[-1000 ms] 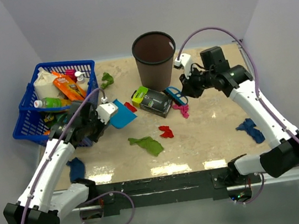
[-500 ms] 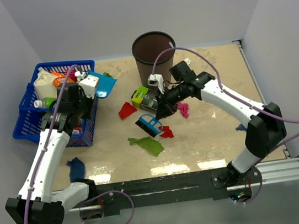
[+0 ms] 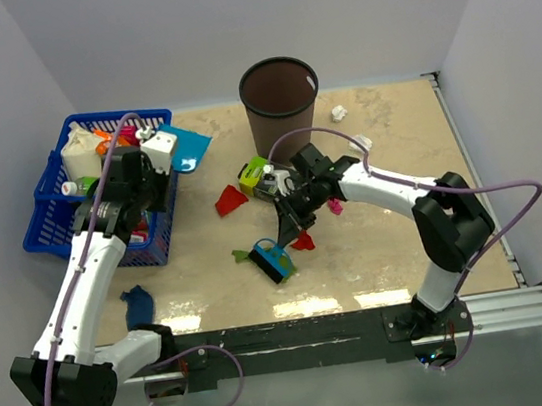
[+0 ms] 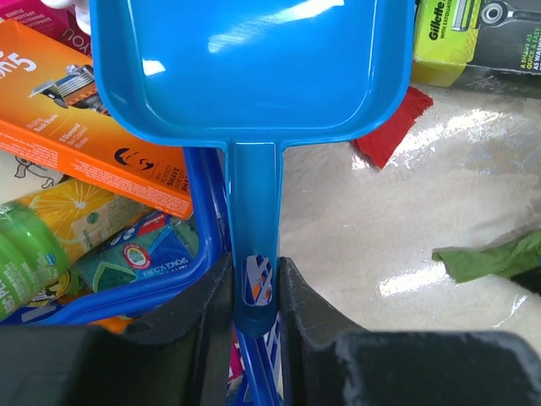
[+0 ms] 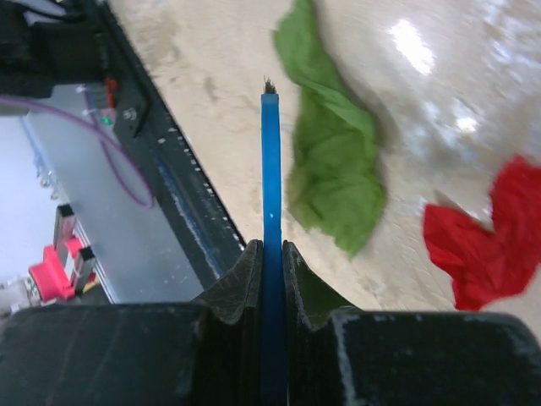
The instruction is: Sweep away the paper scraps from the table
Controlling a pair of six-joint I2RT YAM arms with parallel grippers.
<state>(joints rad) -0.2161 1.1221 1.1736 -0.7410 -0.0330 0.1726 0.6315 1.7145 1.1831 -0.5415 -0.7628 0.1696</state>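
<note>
My left gripper (image 3: 158, 158) is shut on the handle of the blue dustpan (image 3: 188, 146), held over the basket's right edge; in the left wrist view the fingers clamp the handle (image 4: 255, 288). My right gripper (image 3: 290, 218) is shut on a blue hand brush (image 3: 273, 261), whose head is moving in the air above the green scrap (image 3: 245, 255). The brush shows edge-on in the right wrist view (image 5: 270, 169), beside the green scrap (image 5: 334, 169) and a red scrap (image 5: 490, 241). Other scraps lie on the table (image 3: 400, 256): red (image 3: 230, 201), red (image 3: 304, 242), pink (image 3: 333, 204), blue (image 3: 137, 305), white (image 3: 339, 113).
A brown waste bin (image 3: 279, 96) stands at the back centre. A blue basket (image 3: 51, 219) full of packets sits at the left. A black-and-lime box (image 3: 256, 176) lies behind the right gripper. The black front rail (image 3: 289, 334) runs along the near edge.
My right arm has swung toward the near edge, carrying the brush down toward the green scrap. My left arm, which earlier lifted the dustpan to the basket, has held still since.
</note>
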